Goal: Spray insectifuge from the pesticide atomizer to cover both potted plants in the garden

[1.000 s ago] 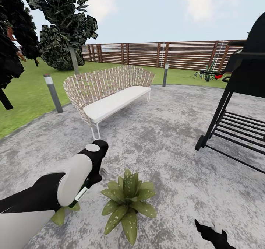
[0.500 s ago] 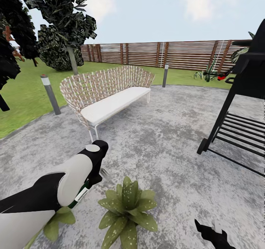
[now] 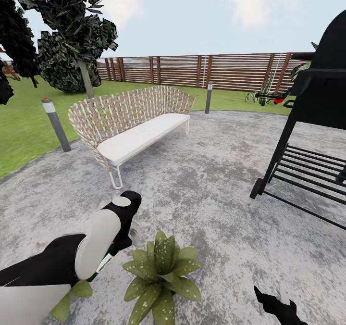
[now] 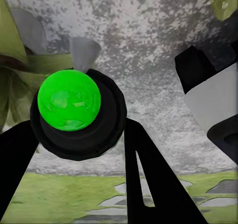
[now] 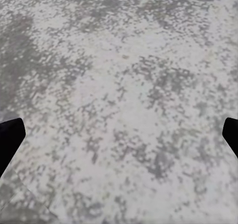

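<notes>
My left gripper (image 3: 121,232) hangs over the grey paving, shut on the pesticide atomizer (image 3: 103,263), whose dark-green body and white label peek out under my forearm. In the left wrist view the atomizer (image 4: 74,110) is a dark round body with a bright green cap between the black fingers (image 4: 146,177). One potted plant (image 3: 161,273) spreads its pointed leaves just right of that gripper. Leaves of the second potted plant (image 3: 67,300) stick out below my left arm, which hides most of it. My right gripper (image 3: 273,300) is low at the right, open over bare paving (image 5: 119,134).
A wicker bench (image 3: 129,118) with a white cushion stands ahead on the left. A black grill (image 3: 312,123) on a slatted stand fills the right side. Grey bollard lamps (image 3: 55,125) (image 3: 208,97) edge the paving; lawn, dark trees and a brown slat fence (image 3: 192,70) lie beyond.
The whole view has shifted, so bench, lamps and fence slid left: the camera moved. More of the second plant's leaves show under my left arm. My left arm has dipped slightly; the right keeps its pose.
</notes>
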Robot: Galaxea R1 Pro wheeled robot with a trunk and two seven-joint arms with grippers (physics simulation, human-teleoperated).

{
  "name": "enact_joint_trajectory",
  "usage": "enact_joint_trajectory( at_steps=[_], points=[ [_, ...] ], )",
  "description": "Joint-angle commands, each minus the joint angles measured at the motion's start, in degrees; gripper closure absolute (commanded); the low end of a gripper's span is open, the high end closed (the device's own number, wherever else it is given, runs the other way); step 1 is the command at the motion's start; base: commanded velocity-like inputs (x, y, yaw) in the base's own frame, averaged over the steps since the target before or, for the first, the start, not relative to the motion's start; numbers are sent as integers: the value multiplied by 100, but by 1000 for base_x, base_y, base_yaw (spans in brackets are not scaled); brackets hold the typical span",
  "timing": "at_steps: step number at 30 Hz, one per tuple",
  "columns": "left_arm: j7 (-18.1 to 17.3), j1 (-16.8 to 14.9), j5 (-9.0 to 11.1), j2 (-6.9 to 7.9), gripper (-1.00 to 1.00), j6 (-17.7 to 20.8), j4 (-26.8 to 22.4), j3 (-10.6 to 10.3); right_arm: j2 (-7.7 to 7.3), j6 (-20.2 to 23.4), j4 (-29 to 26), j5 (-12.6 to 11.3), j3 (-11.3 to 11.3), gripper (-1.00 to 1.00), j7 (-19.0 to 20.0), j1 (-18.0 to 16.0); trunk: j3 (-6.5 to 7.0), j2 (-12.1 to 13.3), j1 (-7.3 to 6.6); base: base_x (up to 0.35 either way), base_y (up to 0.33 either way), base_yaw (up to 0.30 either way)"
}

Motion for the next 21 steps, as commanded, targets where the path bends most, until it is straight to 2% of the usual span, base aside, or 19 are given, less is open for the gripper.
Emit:
enact_joint_trajectory(
  at_steps=[1,8,18,21],
  points=[
    [-45,39,-67,-3,100,70,-25,18,0,-11,7,-15,-41,-100,53,-4,-5,-2,-1,0,0,0],
    [-45,56,-78,6,100,69,-54,25,0,-11,7,-11,-41,-100,41,-4,-5,-2,-1,0,0,0],
    [-45,32,-79,306,100,52,-60,28,0,-11,1,-7,-41,-100,35,-4,-5,-2,-1,0,0,0],
    [-45,47,-79,350,100,52,-59,30,0,-11,0,-6,-41,-100,35,-4,-5,-2,-1,0,0,0]
  ],
)
